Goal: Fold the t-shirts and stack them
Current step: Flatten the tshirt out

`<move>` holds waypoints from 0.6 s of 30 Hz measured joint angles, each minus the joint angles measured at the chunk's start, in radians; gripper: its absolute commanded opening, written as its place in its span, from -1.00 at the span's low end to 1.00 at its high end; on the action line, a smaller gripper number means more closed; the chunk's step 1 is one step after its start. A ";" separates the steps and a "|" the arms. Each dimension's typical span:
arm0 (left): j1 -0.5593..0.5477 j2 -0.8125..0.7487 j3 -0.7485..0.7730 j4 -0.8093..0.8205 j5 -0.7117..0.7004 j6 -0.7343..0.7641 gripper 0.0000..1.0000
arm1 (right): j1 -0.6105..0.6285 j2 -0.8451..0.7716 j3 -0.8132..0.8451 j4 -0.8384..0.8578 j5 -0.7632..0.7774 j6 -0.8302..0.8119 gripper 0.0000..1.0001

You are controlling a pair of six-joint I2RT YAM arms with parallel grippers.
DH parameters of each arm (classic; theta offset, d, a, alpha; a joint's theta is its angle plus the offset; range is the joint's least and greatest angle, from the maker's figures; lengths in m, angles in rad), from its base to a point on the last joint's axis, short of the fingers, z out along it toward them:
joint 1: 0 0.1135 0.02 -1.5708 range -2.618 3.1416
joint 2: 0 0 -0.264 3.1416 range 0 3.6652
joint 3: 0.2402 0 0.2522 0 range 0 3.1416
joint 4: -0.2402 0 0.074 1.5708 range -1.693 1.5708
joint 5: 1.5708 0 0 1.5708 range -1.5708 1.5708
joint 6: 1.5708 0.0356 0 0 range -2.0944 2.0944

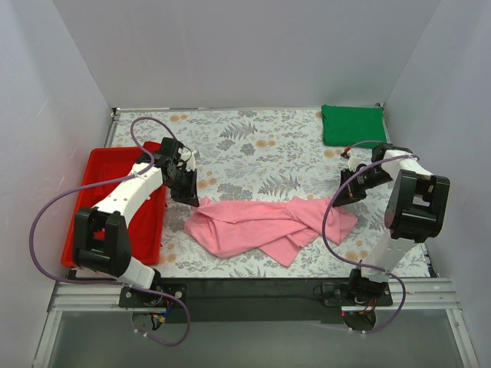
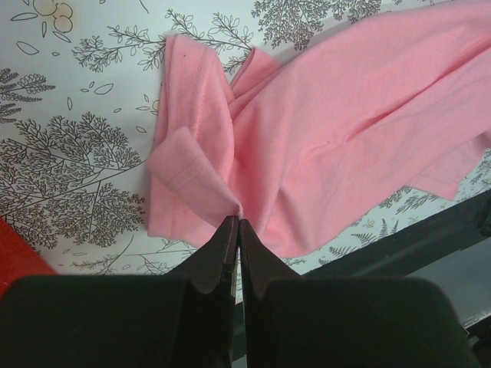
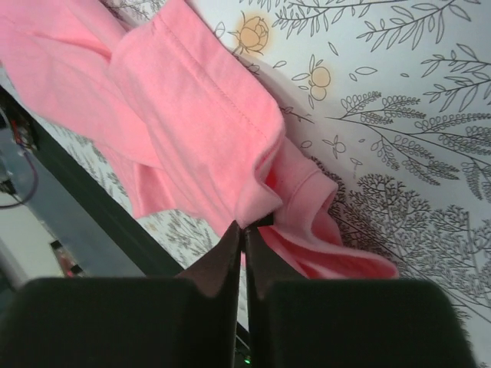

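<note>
The light pink t-shirt [image 1: 261, 226] lies crumpled on the floral table near the front middle. My left gripper [image 1: 188, 200] is shut on a fold at the shirt's left end, and in the left wrist view the closed tips [image 2: 236, 221] pinch pink fabric [image 2: 322, 130]. My right gripper [image 1: 341, 201] is shut on the shirt's right end, and in the right wrist view the tips [image 3: 246, 228] pinch a hemmed edge [image 3: 192, 115]. The dark green t-shirt [image 1: 353, 124] lies folded flat at the back right corner.
A red plastic tray [image 1: 100, 192] sits at the left under my left arm. White walls enclose the table on three sides. A black strip [image 1: 253, 287] runs along the table's front edge. Purple cables loop from both arms.
</note>
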 measured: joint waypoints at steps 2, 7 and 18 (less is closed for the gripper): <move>0.000 0.000 0.000 0.000 0.003 -0.003 -1.00 | 0.005 0.003 0.005 0.000 -0.004 0.004 -0.97; -0.014 0.000 0.019 0.001 0.023 -0.048 -1.00 | 0.000 -0.018 0.025 -0.003 0.003 -0.017 -0.97; -0.404 0.043 -0.029 0.030 0.148 0.046 -0.36 | -0.114 -0.153 0.105 -0.089 0.052 -0.228 -0.97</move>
